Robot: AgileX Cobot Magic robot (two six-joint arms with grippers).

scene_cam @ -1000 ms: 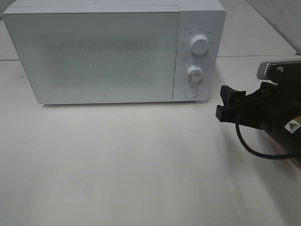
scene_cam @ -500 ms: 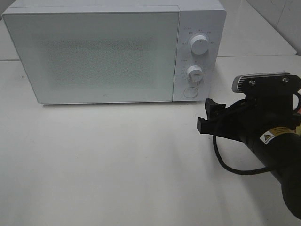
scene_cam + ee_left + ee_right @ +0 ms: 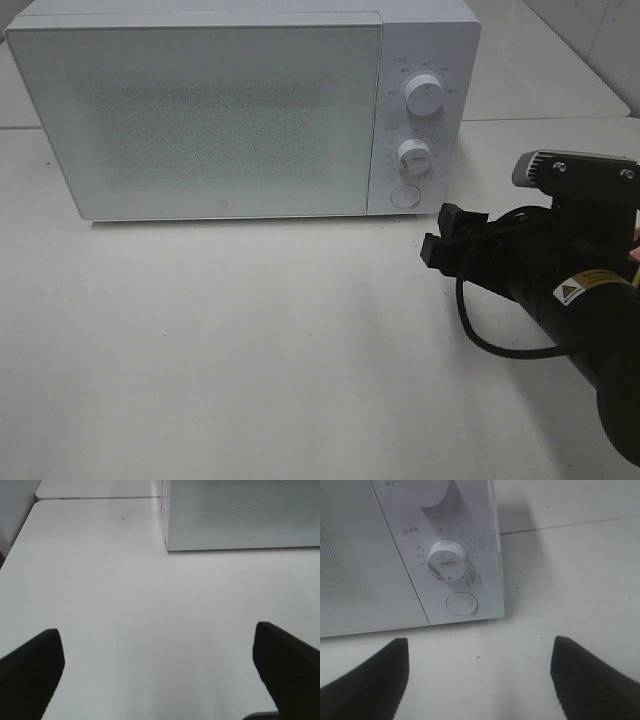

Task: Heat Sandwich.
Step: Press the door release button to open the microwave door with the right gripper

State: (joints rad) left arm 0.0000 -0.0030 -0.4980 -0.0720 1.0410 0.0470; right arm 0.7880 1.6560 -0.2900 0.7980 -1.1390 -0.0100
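Sandwich: You won't find it in any view. It may be behind the shut door or out of frame, and the pictures can't settle which.
Microwave [image 3: 230, 110]: Far side of the table [image 3: 250, 340], left of centre. Its door [image 3: 200, 115] is closed, and the speckled front hides the inside.
Right gripper [image 3: 441, 231]: Jaws apart, holding nothing. It hangs low over the table, just near and right of the control panel, aimed at the round button [image 3: 460, 603] with the lower knob [image 3: 448, 560] just above that.
Left gripper [image 3: 157, 627]: Jaws wide apart, empty, over bare table on the near side of the microwave's left corner. The high camera does not show it.
Progress: My judgement is that you are either at the very start, with the door yet to be opened, or at the timer step with the food already inside. Nothing visible shows heating under way.
Left to do: At the least, press the button or turn the knob.
In the way: Nothing lies between the right jaws and the panel. Mind the cable [image 3: 480, 335] looping under that arm and the upper knob [image 3: 424, 97] close by.
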